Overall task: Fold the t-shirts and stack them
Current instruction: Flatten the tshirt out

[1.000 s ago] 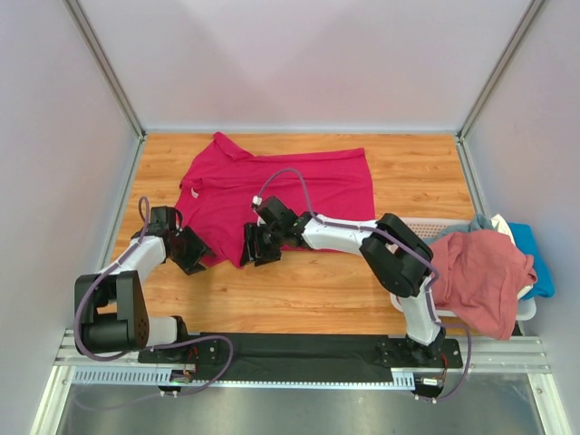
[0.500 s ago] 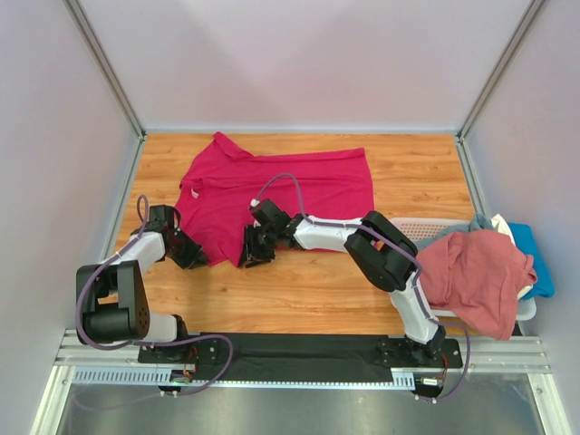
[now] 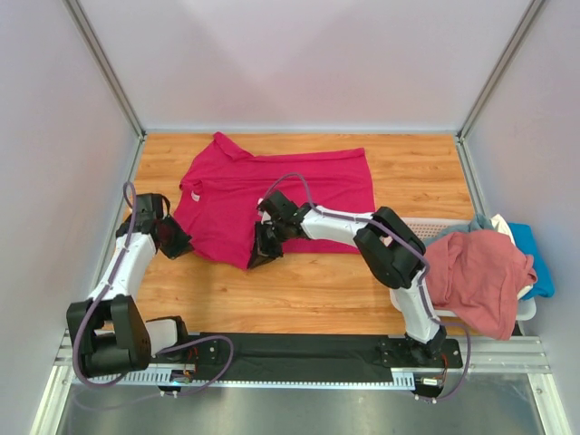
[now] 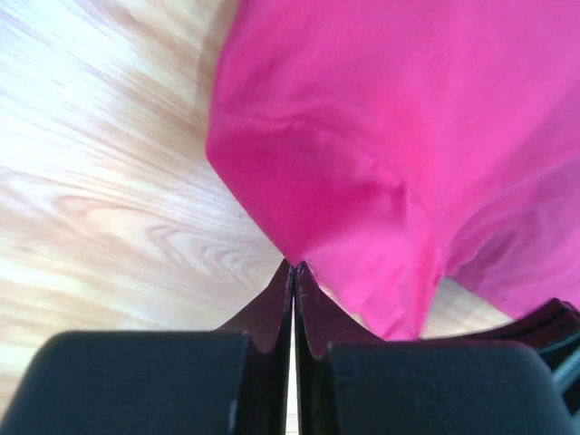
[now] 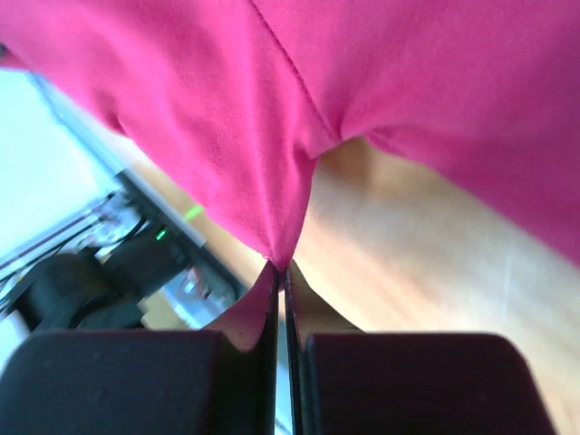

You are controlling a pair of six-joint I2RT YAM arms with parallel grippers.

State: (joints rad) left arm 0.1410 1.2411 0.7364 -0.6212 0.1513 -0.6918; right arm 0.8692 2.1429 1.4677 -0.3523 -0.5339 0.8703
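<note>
left hand (image 4: pixel 294 269) and right hand (image 5: pixel 279 268) each pinched the near edge of the magenta t-shirt (image 3: pixel 290 186) — the left had swung outward, stretching it across the wooden surface (image 3: pixel 317 290) — likely readying a fold.

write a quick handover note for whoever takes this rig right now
Left gripper: shut on the magenta shirt at its near left corner.
Right gripper: shut on the same shirt's near hem.
The shirt lies spread on the table, not yet folded.
Dusty pink shirt and blue shirt are heaped on the basket.
To do: fold all, stack.
</note>
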